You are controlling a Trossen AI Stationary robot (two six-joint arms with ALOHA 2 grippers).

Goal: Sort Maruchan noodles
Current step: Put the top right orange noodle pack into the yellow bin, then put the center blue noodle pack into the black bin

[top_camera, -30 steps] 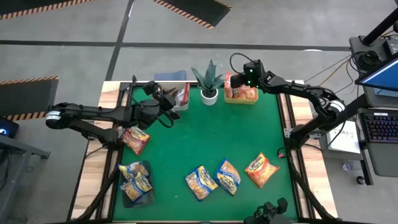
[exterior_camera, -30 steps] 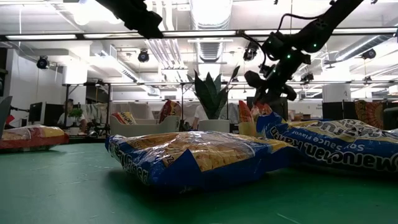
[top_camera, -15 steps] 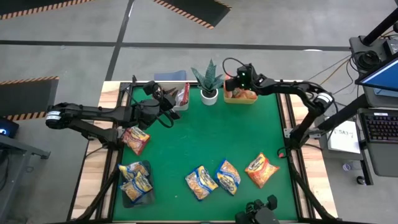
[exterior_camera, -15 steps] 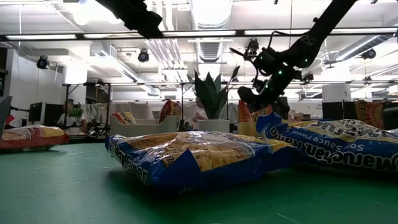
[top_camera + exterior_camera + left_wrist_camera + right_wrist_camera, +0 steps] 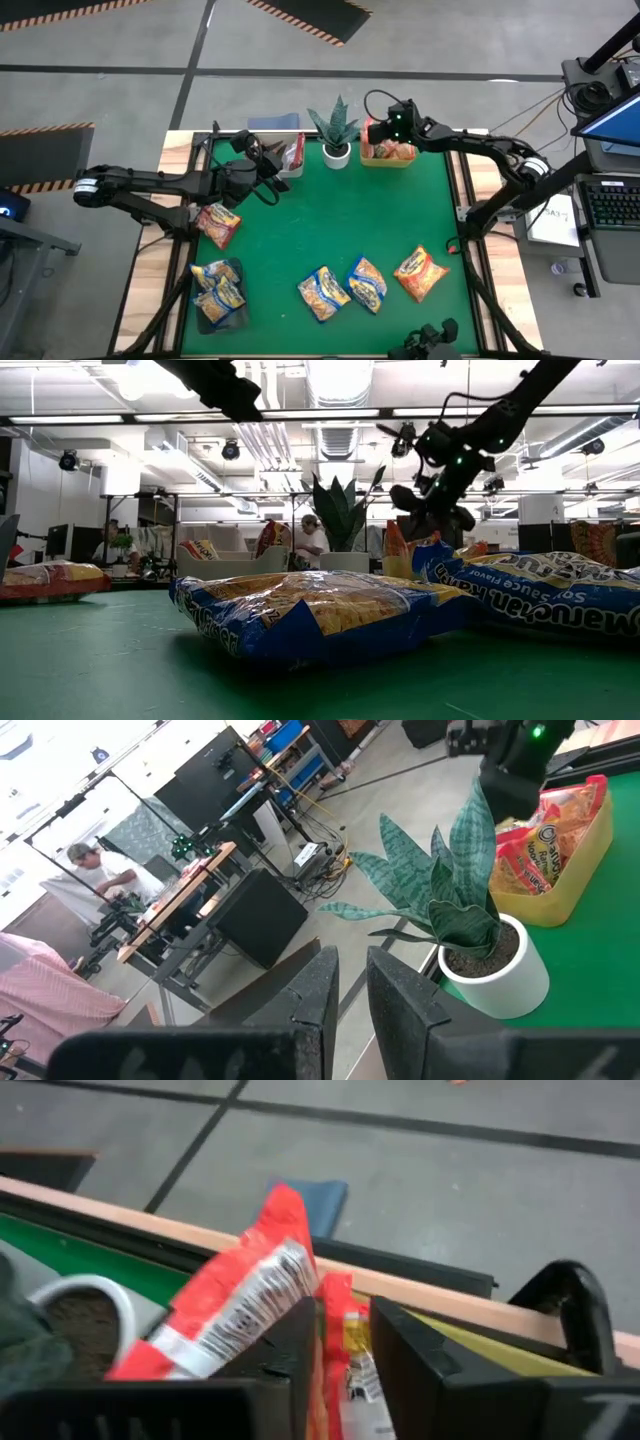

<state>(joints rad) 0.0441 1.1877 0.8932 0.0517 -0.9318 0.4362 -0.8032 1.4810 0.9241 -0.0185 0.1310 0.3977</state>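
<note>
Noodles [image 5: 388,150] stand in the yellow bin [image 5: 392,160] at the far right, right gripper [image 5: 380,135] clamped on a red packet [image 5: 240,1305]; best release only once seated. Left gripper [image 5: 345,980] waits together.

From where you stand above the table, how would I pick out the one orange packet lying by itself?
Start at the green table and go to its near edge, where three noodle packets lie in a row. The orange-red packet is the one at the right end of that row, on the right arm's side. Its two neighbours are blue and yellow, so it alone is orange there.
</note>
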